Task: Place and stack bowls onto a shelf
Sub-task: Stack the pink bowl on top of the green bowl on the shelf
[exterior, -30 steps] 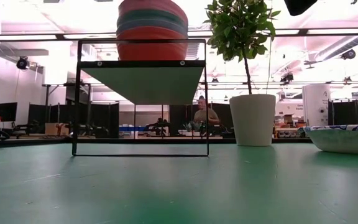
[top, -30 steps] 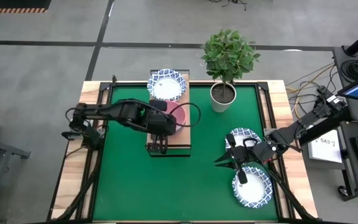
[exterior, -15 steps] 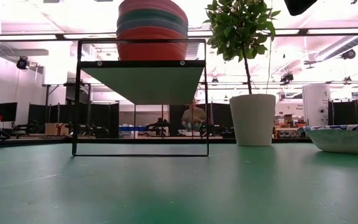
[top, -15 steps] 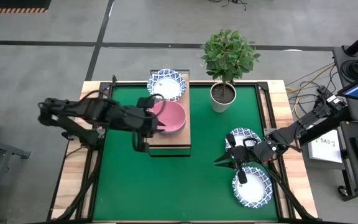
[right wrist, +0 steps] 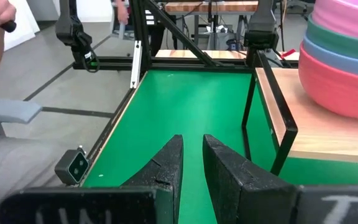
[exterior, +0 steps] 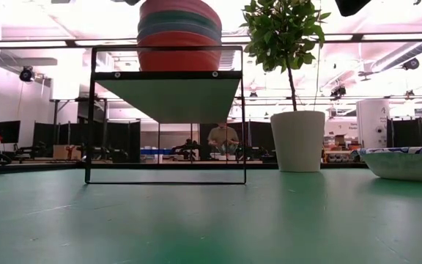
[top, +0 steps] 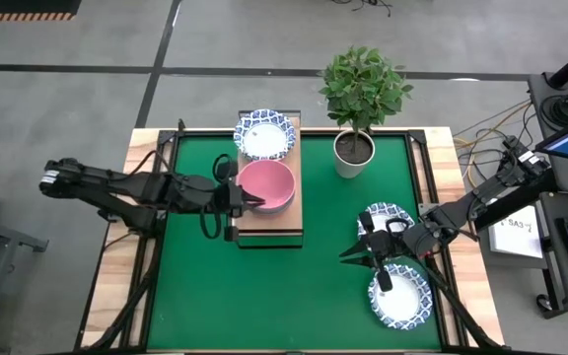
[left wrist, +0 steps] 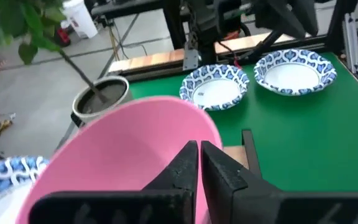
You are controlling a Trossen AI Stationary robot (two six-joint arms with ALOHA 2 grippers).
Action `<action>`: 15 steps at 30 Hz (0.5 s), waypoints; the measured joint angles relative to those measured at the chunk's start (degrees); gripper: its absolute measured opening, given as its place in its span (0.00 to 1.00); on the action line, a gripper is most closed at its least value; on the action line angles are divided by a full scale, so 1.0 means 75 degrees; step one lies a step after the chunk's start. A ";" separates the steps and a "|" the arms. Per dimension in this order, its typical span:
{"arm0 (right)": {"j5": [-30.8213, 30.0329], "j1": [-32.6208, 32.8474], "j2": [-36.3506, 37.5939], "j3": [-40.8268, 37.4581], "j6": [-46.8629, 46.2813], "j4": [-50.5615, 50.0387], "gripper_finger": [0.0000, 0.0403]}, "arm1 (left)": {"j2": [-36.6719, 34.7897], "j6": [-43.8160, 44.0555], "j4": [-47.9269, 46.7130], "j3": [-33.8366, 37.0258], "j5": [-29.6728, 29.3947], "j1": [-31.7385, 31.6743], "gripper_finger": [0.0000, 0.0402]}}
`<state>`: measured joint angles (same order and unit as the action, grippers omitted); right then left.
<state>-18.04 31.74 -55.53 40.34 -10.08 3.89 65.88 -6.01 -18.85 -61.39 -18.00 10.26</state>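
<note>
A stack of bowls with a pink bowl [top: 267, 184] on top sits on the light-wood shelf [top: 272, 223]. The low view shows the same stack [exterior: 178, 37], with a red bowl at the bottom. A white bowl with a blue rim [top: 264, 135] sits at the shelf's far end. Two more blue-rimmed bowls [top: 388, 218] [top: 399, 296] lie on the green mat at the right. My left gripper [top: 251, 197] [left wrist: 199, 152] is shut at the pink bowl's left rim. My right gripper [top: 355, 253] [right wrist: 192, 149] hovers between the two mat bowls, narrowly open and holding nothing. My left gripper's shut fingertips [left wrist: 188, 163] stand at the pink bowl's left rim [left wrist: 123, 118], coming level from the table's left. I cannot tell whether they touch the rim. Nothing is between them.
A potted plant in a white pot [top: 353, 153] stands at the far side, right of the shelf. Dark frame rails [top: 171, 148] run along the mat's edges. Open green mat [top: 264, 296] lies in front of the shelf. A person stands in the room beyond [exterior: 222, 138].
My left gripper has turned from pointing down to coming level at the stack's left rim, leaving the pink bowl in full view on top of the stack. The right arm has kept still.
</note>
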 joint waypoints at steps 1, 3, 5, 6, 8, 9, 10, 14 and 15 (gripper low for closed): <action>0.0000 0.0001 0.0000 0.0000 0.0002 0.0000 0.13 | -0.0002 0.0087 -0.0017 0.0041 0.0000 -0.0002 0.00; 0.0000 0.0001 0.0000 0.0000 0.0002 0.0011 0.13 | 0.0072 0.0219 -0.0032 0.0063 0.0003 -0.0002 0.00; 0.0000 0.0000 0.0000 0.0000 0.0002 0.0041 0.13 | 0.0168 0.0304 -0.0036 0.0064 0.0005 0.0006 0.00; 0.0000 0.0001 0.0000 0.0000 0.0006 0.0075 0.13 | 0.0211 0.0336 -0.0035 0.0064 0.0006 0.0007 0.00; 0.0000 0.0001 0.0000 0.0000 0.0019 0.0163 0.13 | 0.0299 0.0414 -0.0006 0.0061 0.0014 0.0007 0.00; 0.0000 0.0000 0.0000 0.0000 0.0018 0.0160 0.13 | 0.0320 0.0435 0.0006 0.0061 0.0026 0.0008 0.00; 0.0000 0.0001 0.0000 0.0000 0.0016 0.0153 0.13 | 0.0336 0.0462 0.0006 0.0061 0.0026 0.0010 0.00; 0.0000 0.0001 -0.0006 0.0000 -0.0064 0.0153 0.13 | 0.0332 0.0503 0.0084 0.0061 0.0019 0.0024 0.00; 0.0000 0.0001 -0.0006 0.0000 -0.0111 0.0150 0.13 | 0.0327 0.0529 0.0138 0.0063 0.0016 0.0046 0.00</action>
<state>-18.04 31.75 -55.57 40.34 -10.91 5.02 68.34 -2.04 -17.82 -60.91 -17.88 10.60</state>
